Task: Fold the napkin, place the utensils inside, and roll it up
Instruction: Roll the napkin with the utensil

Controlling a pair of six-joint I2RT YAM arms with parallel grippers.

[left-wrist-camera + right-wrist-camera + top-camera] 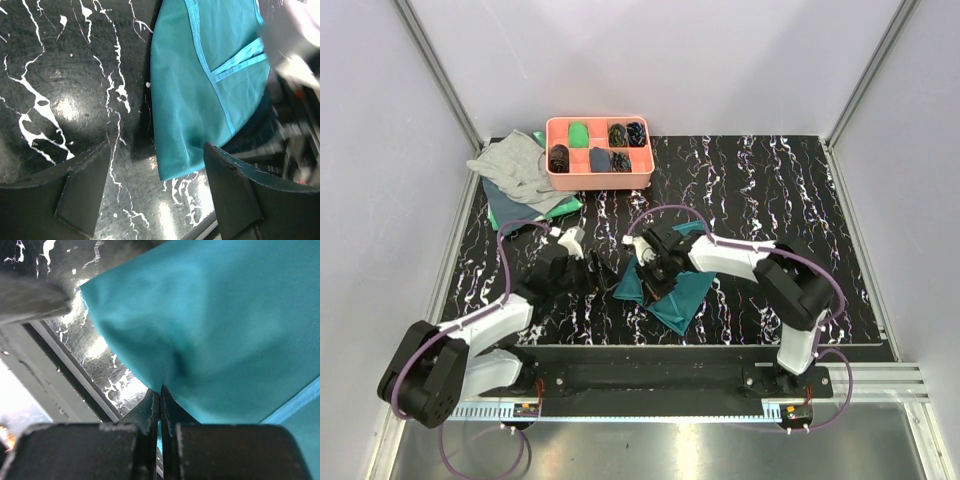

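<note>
Napkin: teal cloth, partly folded and rumpled, lying mid-table just in front of both arms. Right gripper: fingers pressed together on a small fold of the napkin near one corner. Left gripper: fingers wide apart, holding nothing, low over the table with a plain corner of the napkin just ahead of them. Utensils: not made out in any view. Pink tray and grey cloth: at the back, side by side. Risks, as judged: the right bite is shallow, so a pull may slip it free or drag the fold open. The left fingers, closing on the corner ahead, may catch only one layer and skew the fold.
</note>
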